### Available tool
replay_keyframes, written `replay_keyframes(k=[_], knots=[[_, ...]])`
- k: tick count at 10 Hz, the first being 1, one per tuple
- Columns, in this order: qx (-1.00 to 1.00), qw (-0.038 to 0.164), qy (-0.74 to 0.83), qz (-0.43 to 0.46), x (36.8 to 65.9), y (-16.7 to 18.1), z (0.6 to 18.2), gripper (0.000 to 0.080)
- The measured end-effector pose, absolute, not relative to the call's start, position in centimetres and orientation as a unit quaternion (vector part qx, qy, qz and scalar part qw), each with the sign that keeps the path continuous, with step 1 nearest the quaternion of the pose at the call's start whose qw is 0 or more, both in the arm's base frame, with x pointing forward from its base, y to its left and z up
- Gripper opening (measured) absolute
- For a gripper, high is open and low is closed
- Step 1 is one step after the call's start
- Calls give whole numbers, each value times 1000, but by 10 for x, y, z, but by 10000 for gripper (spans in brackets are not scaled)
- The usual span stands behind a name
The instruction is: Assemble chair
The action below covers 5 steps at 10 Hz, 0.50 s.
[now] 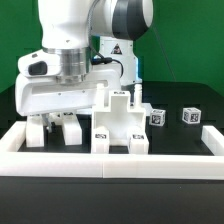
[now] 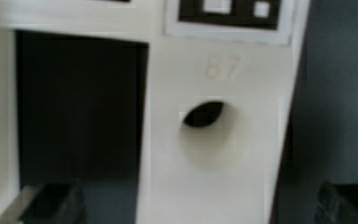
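White plastic on the black bench [image 1: 188, 136]: the chair [image 1: 120, 120] stands part-built at centre, just behind the border rail [image 1: 110, 160], with several blocky pieces already joined upright. A small tagged block [image 1: 158, 117] and a second block [image 1: 190, 115] lie loose toward the exterior view's right, so plenty's left. The tool [image 1: 57, 130] hangs low beside the chair. A holed white panel [image 2: 211, 150] fills the wrist view, and the tool is open, not clamped on it.

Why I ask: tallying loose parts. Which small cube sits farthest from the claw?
The cube at the exterior view's far right; the other cube lies between it and the arm.
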State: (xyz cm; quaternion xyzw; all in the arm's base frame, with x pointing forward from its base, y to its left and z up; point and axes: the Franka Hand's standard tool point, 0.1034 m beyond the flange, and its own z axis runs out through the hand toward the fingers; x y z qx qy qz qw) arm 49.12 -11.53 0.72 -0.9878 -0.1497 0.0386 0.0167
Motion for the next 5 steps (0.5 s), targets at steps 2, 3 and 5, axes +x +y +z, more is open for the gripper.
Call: replay_keyframes(k=[2, 3, 5], knots=[[-988, 17, -150, 39, 491, -115, 7, 649], [-988, 17, -150, 40, 490, -115, 6, 526], [-988, 16, -149, 40, 490, -117, 6, 288]])
